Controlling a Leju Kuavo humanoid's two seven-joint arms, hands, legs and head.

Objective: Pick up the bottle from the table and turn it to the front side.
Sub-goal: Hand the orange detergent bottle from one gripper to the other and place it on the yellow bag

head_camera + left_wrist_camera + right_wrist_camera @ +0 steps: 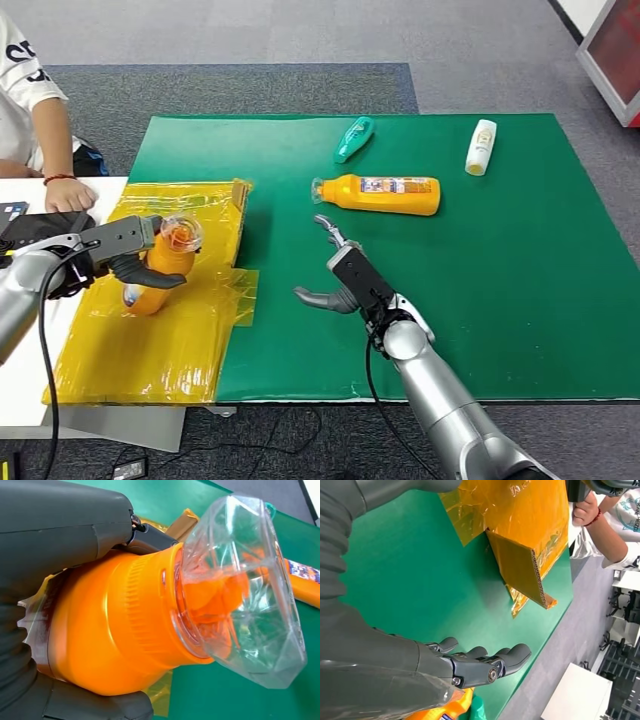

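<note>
Left hand (132, 252) was clamped round the orange bottle (160, 270) over the yellow sheet (173, 340), right hand (343, 280) empty with fingers apart; bottle looked light, rigid, slick plastic, so grip the body, not the clear cap (241, 590).

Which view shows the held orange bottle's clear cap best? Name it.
The left wrist view: the clear cap is seen close up, with the orange nozzle visible inside it. The head view shows it small, above the left hand. The right wrist view looks at the green mat instead.
</note>
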